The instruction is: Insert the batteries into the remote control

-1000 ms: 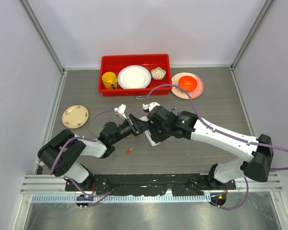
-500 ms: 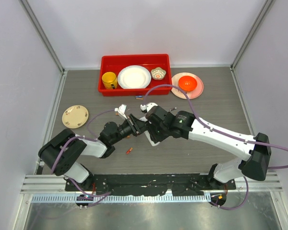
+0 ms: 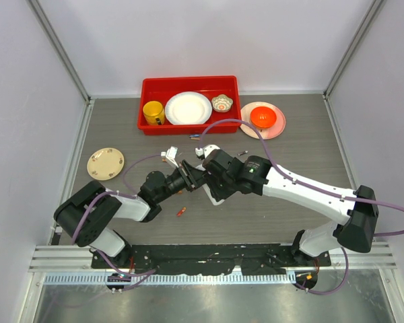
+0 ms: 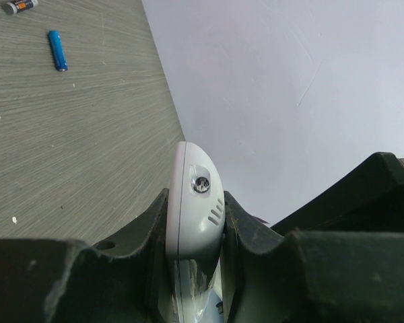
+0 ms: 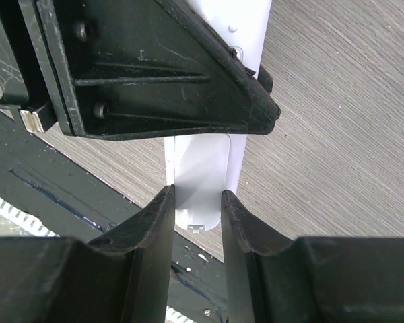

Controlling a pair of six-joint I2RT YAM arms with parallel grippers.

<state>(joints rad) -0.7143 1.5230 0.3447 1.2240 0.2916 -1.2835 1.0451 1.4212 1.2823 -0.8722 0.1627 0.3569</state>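
Within left tool (image 4: 196, 198), remote control (image 4: 196, 176) (white)

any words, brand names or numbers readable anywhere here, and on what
No text can be read in any view.
black-and-orange battery: label print too small and blurred to read.
blue battery: no legible print.
remote control: no lettering on the end that shows.
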